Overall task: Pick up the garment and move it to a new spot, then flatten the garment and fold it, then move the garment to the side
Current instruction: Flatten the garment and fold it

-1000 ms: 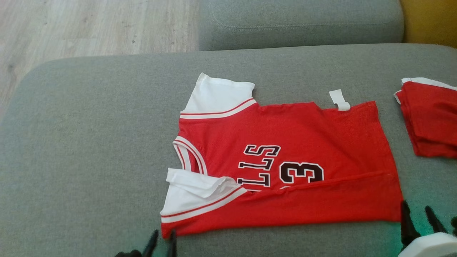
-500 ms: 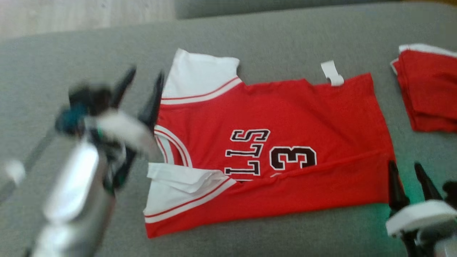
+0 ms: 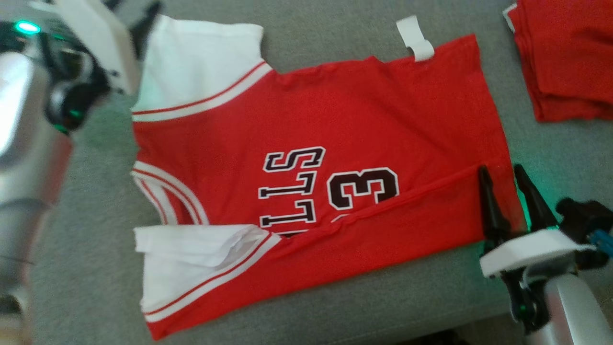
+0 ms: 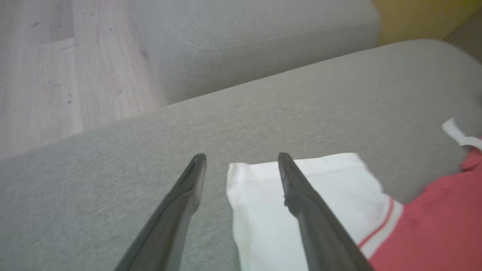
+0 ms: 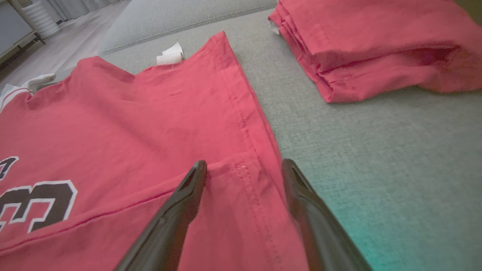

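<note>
The left gripper [image 4: 241,160] hangs open over the jersey [image 3: 345,110], at its far-left white sleeve [image 4: 260,210]; the right gripper [image 5: 244,165] gapes over its right hem [image 5: 244,124].

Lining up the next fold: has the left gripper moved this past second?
Yes: along the jersey, the left gripper went from the near sleeve to the far sleeve.

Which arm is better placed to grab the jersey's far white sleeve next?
Likely left: the left gripper hangs open at the edge of that white sleeve, while the right gripper sits at the red hem.
</note>
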{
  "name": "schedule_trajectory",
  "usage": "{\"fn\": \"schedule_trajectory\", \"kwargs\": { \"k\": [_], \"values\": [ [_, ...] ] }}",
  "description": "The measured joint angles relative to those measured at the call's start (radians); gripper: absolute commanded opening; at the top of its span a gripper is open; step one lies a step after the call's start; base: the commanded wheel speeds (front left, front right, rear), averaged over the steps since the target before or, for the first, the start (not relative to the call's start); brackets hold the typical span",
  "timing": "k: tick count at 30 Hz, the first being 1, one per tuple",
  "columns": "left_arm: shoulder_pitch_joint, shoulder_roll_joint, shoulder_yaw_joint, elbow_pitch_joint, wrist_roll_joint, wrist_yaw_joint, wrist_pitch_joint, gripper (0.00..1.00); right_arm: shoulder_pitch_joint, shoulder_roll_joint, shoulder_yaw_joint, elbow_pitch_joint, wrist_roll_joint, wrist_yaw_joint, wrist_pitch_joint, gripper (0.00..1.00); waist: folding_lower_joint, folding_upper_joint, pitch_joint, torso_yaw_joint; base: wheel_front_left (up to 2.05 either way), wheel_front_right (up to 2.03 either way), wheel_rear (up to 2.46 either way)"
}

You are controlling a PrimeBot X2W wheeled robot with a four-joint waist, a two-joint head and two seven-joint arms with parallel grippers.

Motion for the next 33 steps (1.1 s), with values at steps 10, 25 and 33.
{"fn": "schedule_trajectory", "kwargs": {
  "k": [10,25,33],
  "values": [
    [-0.063,0.059,-0.071,0.132,0.003,0.000,0.009,1.00,-0.062,0.000,0.045,0.021,0.032,0.000,-0.040,1.00,-0.0001,0.0000,0.088,-0.079,0.00,0.00,0.00],
    [-0.109,0.090,-0.152,0.217,0.004,0.000,-0.056,1.00,-0.077,0.000,0.049,0.048,0.032,0.000,-0.059,1.00,-0.0003,0.0000,0.099,-0.092,0.00,0.00,0.00],
    [-0.124,0.084,-0.199,0.235,-0.023,0.000,-0.065,0.11,-0.076,0.000,0.047,0.048,0.032,0.000,-0.059,1.00,-0.0004,0.0000,0.093,-0.093,0.00,0.00,0.00]
  ]
}}
